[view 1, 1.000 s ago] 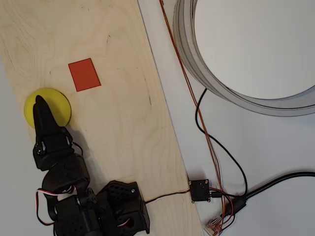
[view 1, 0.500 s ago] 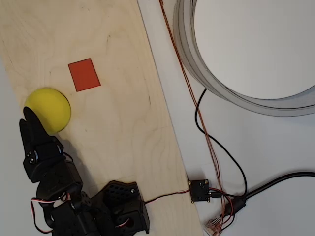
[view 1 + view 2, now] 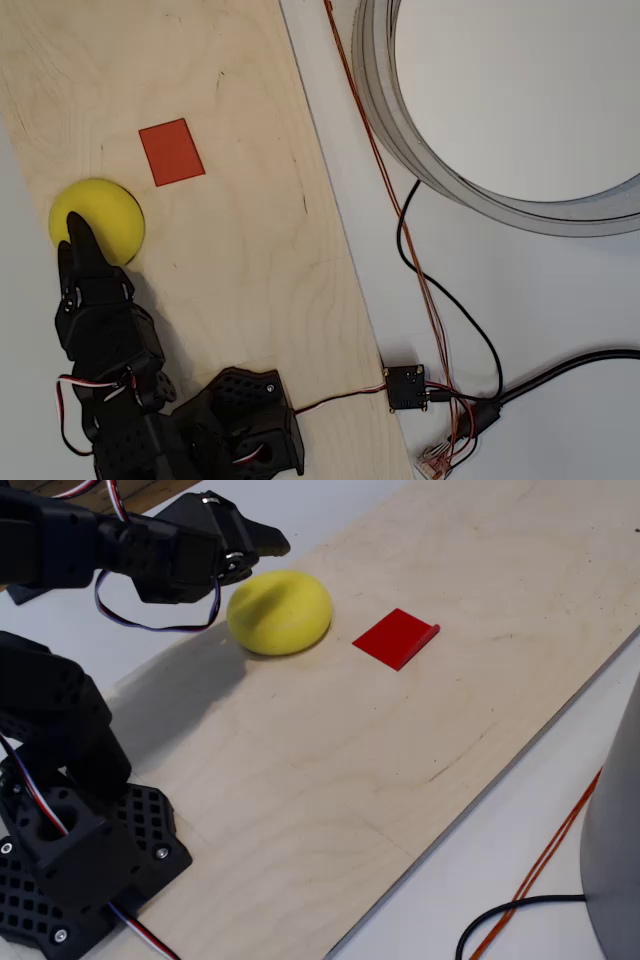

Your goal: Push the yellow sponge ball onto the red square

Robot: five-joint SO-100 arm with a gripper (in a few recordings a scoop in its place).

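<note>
The pale worktop [image 3: 560, 300] carries a long plywood board [image 3: 250, 250] laid at a slant, and the board serves as the flat, smooth runway on which everything for this job sits, so a light foam thing can roll along it without snagging. The black arm [image 3: 60, 810] stands on its perforated base at the board's near end in the fixed view, reaching out low and nearly level over the wood, a pose that suits shoving rather than lifting. The yellow sponge ball [image 3: 98, 220] rests on the board close to its left edge in the overhead view, with the red square [image 3: 171, 152] lying flat, slightly tilted, a little beyond it toward the upper right and clearly apart from it; none of the ball covers the patch yet, so I judge the push is hardly begun. The pincer [image 3: 76, 232] has its tip over the ball's lower left side in the overhead view, and in the fixed view [image 3: 262, 542] it reads as a single dark point by the ball's upper left flank, though the fingers are partly open with nothing pinched between them. That places the tip on the far side of the ball from the patch, roughly in line with it, probably so a forward stroke drives the ball toward the red.
</note>
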